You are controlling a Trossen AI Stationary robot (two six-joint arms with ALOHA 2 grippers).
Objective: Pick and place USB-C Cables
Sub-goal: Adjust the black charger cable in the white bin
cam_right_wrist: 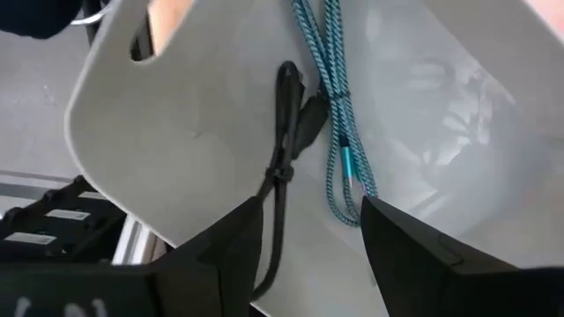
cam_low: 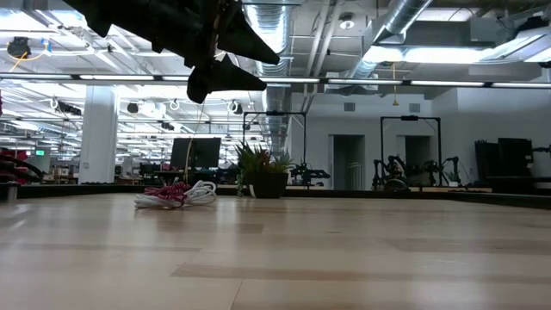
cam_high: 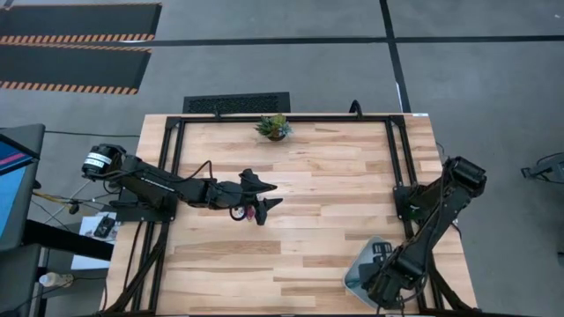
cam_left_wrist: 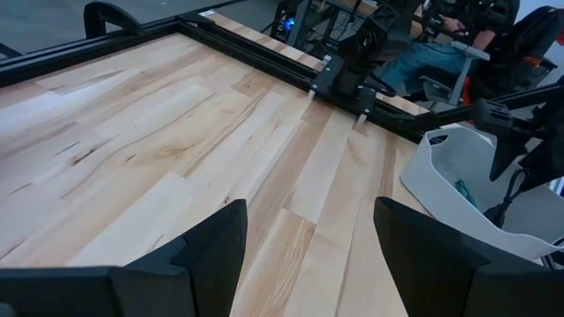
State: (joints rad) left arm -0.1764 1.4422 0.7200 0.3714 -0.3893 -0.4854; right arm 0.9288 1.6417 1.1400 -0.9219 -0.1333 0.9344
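The maroon cable and the white cable lie in a loose heap on the table, left of centre. In the high view the maroon cable shows just under the left arm's wrist. My left gripper hangs open above the table, past the heap toward the right. The teal cable and the black cable lie on the floor of a white bin. My right gripper is open over that bin, its fingers on either side of the black cable's lower end.
The white bin sits at the table's near right corner under the right arm. A small potted plant stands at the far edge. A black frame rail runs around the table. A seated person shows beyond the table.
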